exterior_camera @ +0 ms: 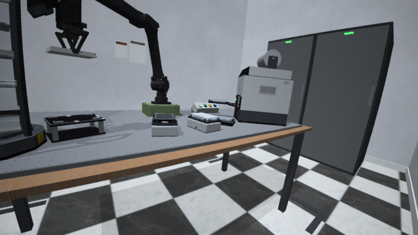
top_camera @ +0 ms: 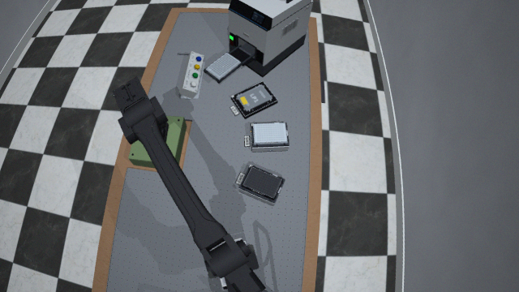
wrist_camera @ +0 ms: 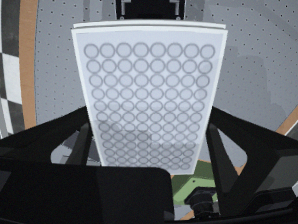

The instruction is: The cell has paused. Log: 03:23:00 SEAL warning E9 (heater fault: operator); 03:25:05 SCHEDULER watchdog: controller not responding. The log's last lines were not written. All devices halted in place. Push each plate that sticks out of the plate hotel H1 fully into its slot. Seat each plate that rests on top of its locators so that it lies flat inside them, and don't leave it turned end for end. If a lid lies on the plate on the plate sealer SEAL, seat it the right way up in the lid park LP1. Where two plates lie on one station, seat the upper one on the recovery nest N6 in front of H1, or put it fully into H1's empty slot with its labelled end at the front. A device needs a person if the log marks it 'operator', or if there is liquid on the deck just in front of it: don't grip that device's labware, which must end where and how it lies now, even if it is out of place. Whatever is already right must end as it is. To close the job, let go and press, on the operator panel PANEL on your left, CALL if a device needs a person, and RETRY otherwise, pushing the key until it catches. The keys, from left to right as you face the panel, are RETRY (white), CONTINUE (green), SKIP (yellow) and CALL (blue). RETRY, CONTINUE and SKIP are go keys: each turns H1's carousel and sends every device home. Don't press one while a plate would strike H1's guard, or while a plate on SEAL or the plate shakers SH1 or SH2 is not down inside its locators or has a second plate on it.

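My gripper [exterior_camera: 72,45] [wrist_camera: 149,111] is shut on a white well plate [exterior_camera: 85,54] [wrist_camera: 149,90], gripping it across its width and holding it level, high above the table. In the top view the arm hides most of the plate. The black recovery nest N6 [exterior_camera: 73,119] [wrist_camera: 149,4] stands on the deck below and ahead of the plate, beside the plate hotel H1 [exterior_camera: 19,81]. The sealer SEAL [top_camera: 271,30] [exterior_camera: 264,94] has a white plate [top_camera: 223,66] on its tray. The operator panel PANEL [top_camera: 191,75] [exterior_camera: 205,107] is beside it.
A shaker carries a white plate [top_camera: 269,135] [exterior_camera: 204,117]. Another shaker is empty. The lid park LP1 [top_camera: 254,99] lies between the shakers and SEAL. The green arm base [top_camera: 176,134] [exterior_camera: 160,108] stands at the table's left edge.
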Available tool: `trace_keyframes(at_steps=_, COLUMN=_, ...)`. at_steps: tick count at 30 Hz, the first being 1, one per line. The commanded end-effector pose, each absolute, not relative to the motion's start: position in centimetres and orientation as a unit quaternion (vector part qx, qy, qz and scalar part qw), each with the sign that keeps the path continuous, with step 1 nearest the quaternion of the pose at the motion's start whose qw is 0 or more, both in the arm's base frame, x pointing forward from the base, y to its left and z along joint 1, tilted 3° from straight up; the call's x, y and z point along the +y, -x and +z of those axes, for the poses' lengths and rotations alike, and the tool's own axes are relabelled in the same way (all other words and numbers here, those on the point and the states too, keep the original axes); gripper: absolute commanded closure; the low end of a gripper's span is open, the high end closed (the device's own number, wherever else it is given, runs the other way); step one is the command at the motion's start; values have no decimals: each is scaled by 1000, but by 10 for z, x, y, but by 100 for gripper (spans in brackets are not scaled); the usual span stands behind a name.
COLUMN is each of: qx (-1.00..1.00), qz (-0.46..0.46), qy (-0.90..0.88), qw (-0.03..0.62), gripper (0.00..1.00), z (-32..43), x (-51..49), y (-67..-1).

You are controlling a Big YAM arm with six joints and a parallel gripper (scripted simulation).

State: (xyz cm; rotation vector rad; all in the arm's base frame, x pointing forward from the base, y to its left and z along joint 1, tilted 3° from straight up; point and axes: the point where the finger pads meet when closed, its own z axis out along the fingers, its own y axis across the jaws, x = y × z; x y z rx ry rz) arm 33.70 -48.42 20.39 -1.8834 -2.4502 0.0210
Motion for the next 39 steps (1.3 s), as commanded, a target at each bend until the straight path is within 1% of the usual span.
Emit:
trace_keyframes(at_steps=1, qx=-791, qz=14, qy=612, qw=6, gripper=16, z=213, x=-492, y=-331)
trace_keyframes(at_steps=39, qx=-792, qz=10, qy=610, qw=21, gripper=16, z=162, x=-493, y=-331)
